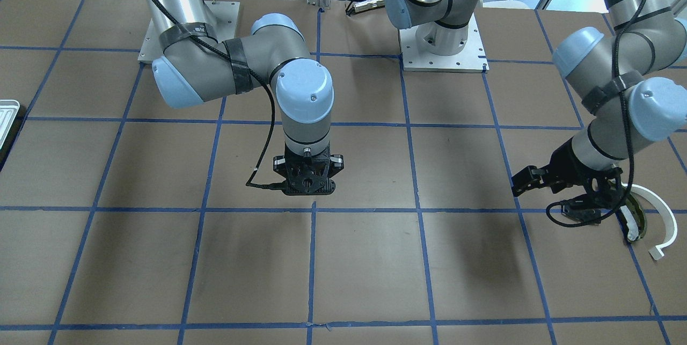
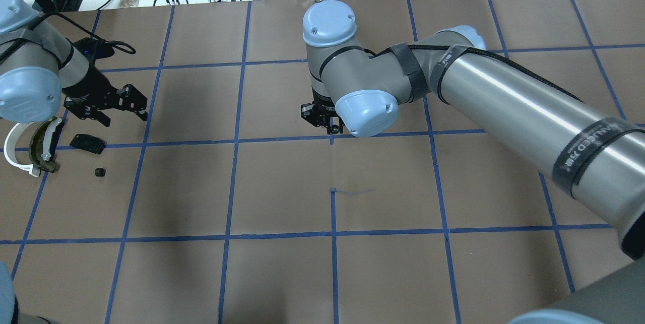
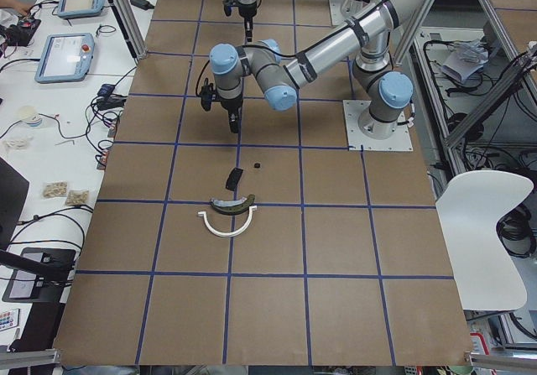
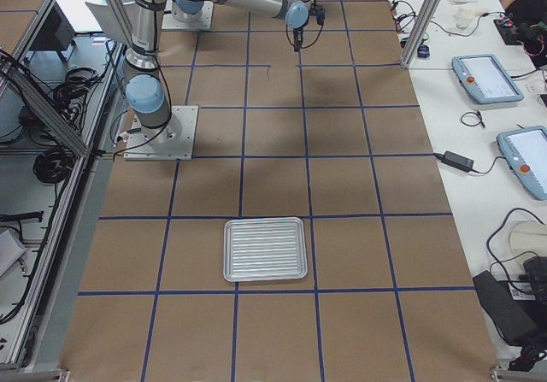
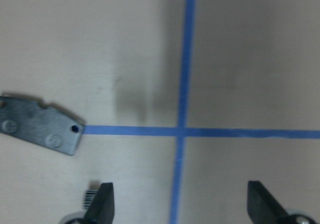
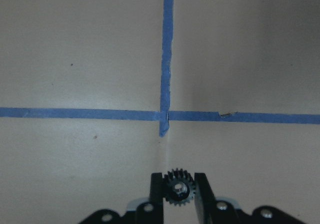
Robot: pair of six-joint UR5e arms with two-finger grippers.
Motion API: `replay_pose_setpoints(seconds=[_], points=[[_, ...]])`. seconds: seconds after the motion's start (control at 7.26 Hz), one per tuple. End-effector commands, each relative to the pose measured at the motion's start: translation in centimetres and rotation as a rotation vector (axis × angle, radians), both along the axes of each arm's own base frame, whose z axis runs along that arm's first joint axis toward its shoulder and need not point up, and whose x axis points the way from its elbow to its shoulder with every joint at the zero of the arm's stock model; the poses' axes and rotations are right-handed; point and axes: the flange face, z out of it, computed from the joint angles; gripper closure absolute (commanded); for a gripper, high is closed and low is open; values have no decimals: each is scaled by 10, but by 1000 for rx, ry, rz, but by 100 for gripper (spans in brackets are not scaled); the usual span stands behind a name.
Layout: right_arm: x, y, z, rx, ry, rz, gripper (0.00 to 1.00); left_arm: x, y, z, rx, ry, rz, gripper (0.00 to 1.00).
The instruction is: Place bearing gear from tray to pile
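Overhead and front cameras look steeply down on the desk (image 2: 282, 273) from opposite sides, sharing the right hand (image 1: 306, 184). Right wrist camera: just behind that hand, close to the desk.

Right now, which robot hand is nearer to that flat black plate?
Left. The left hand hovers open just beside the flat black plate. The right hand is far off, gripping a bearing gear.

At the overhead frame's left edge the pile (image 2: 40, 157) lies on the worktop (image 2: 282, 188): arc (image 2: 7, 147) outermost, strip (image 2: 36, 142) nested inside it, plate (image 2: 87, 143) to their right, a bearing gear (image 2: 100, 172) just below the plate. The tray (image 4: 265, 221) lies lower centre in the right-side view.
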Motion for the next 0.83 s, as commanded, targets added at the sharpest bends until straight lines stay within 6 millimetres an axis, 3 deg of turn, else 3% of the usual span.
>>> replay_pose_setpoints(seconds=[0.0,0.14,0.28,0.41,0.55,0.69], points=[[12,4,-31,28,12,23,99,-67,-5,-12,18,-7,48,6],[13,4,-50,57,26,26,97,-71,-5,-16,27,-3,77,7],[15,4,-54,56,26,34,85,-82,-6,-13,21,-3,68,7],[16,4,-54,54,26,42,39,-95,-5,-7,14,-3,111,6],[15,2,-51,47,22,39,0,-122,-3,-4,10,-5,91,6],[14,-2,-40,34,17,39,0,-154,3,8,-13,-11,38,6]])
